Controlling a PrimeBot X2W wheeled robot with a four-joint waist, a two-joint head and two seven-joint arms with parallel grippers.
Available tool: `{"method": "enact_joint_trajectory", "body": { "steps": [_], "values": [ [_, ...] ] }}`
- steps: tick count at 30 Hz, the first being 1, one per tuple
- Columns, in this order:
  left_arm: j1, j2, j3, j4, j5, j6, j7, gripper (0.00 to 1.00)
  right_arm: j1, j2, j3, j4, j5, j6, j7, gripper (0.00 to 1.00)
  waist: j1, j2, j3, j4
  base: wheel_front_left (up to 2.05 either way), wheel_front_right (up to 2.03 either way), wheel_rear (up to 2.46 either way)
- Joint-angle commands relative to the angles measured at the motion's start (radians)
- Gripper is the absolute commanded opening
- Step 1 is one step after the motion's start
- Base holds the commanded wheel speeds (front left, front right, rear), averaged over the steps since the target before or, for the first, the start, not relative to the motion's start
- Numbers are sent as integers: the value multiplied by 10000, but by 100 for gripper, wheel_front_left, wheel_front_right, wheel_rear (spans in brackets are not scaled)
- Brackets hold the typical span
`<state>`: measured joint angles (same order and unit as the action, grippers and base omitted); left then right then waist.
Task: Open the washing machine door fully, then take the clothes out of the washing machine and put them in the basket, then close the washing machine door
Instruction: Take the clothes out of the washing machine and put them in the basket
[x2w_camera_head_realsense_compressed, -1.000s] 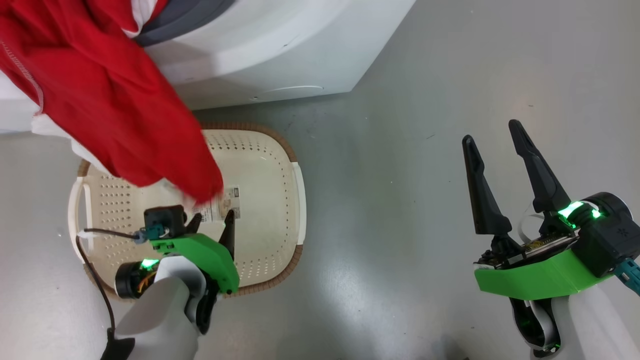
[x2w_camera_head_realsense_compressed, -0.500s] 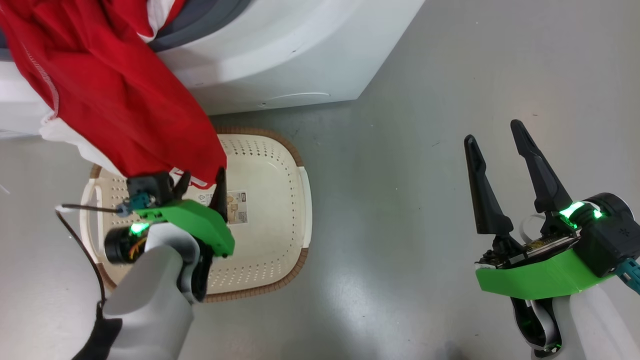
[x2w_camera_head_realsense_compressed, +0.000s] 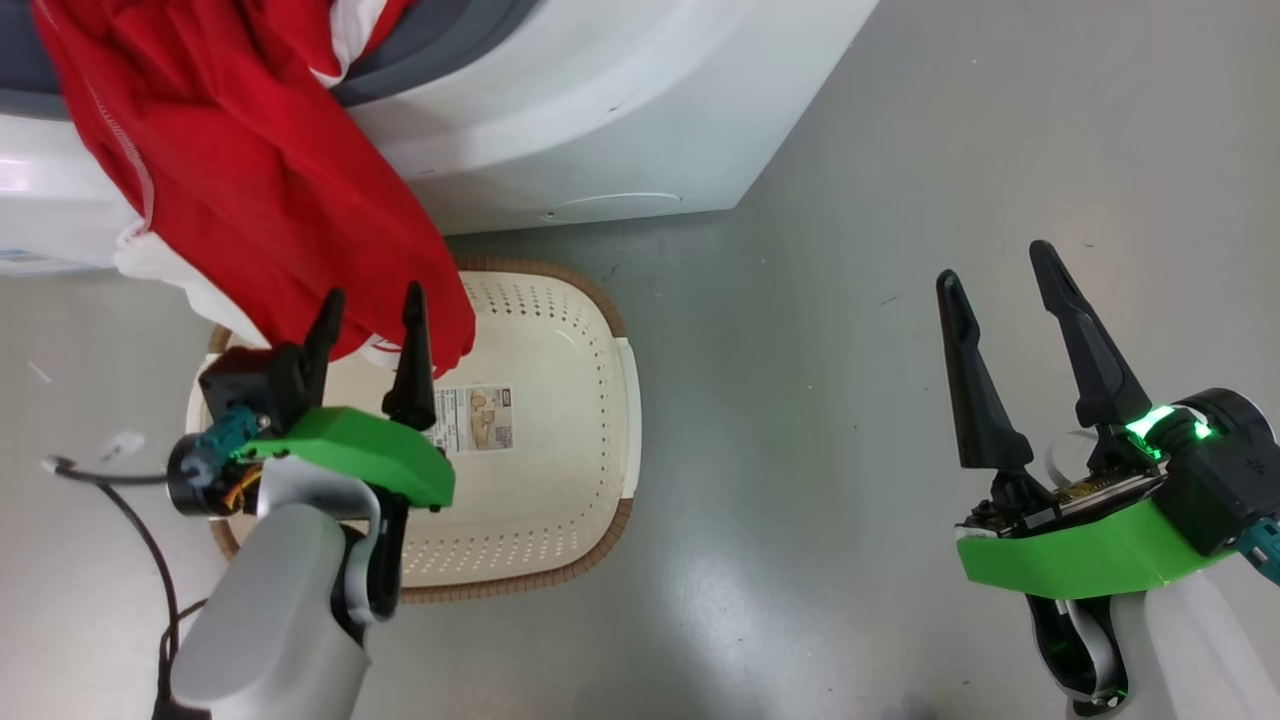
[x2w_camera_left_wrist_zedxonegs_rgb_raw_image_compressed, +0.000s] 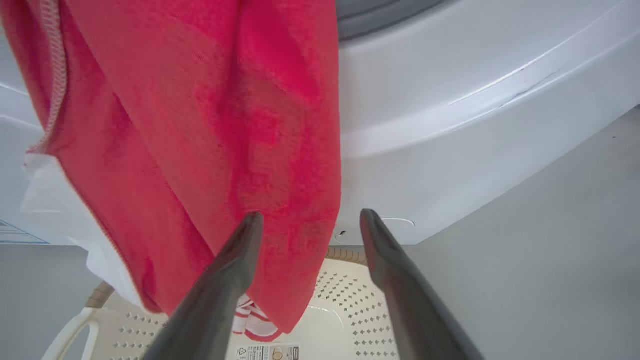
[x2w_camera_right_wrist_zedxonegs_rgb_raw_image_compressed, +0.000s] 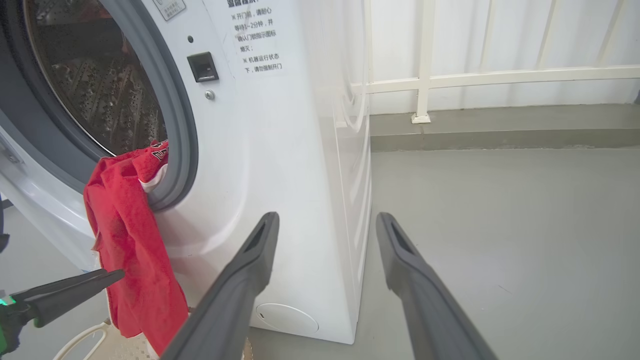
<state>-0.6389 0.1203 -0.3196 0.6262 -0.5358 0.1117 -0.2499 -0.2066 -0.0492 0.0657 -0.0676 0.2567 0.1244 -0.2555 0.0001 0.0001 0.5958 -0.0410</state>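
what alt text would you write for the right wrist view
A red garment hangs out of the open white front-loading washing machine, draped over its grey gasket and down toward a cream basket at lower left. The right end effector, open and holding nothing, points at the machine's lower corner above the grey floor.

Red clothes (x2w_camera_head_realsense_compressed: 250, 190) drape from white washing machine (x2w_camera_head_realsense_compressed: 600, 110) mouth; lower hem hangs over cream perforated basket (x2w_camera_head_realsense_compressed: 585, 330) on floor.

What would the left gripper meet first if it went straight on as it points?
Probably the clothes hanging from the washer, just ahead of the open left gripper; the washer's front lies behind them.
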Motion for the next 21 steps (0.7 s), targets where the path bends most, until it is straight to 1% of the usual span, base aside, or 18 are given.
{"method": "enact_joint_trajectory", "body": {
  "steps": [1,5,12,13,21],
  "values": [
    [398,362,356,-536,220,150,-118,100,305,-10,176,-268,45,63,-63,100,-1,-1,3,24,0,0,0],
    [864,488,522,-1512,498,346,-118,100,313,-10,177,-279,40,63,-63,100,-1,-1,17,52,0,0,0],
    [1650,728,680,-3075,665,693,-112,100,308,-10,124,-308,30,63,-63,100,-1,-1,23,88,0,0,0],
    [1650,728,680,-3075,665,693,-112,100,308,-10,124,-308,30,63,-63,100,-1,-1,23,88,0,0,0],
    [2544,1018,768,-4973,764,1223,188,100,327,-10,79,-377,8,63,-63,100,-1,-1,41,145,0,0,0]
  ]
}}
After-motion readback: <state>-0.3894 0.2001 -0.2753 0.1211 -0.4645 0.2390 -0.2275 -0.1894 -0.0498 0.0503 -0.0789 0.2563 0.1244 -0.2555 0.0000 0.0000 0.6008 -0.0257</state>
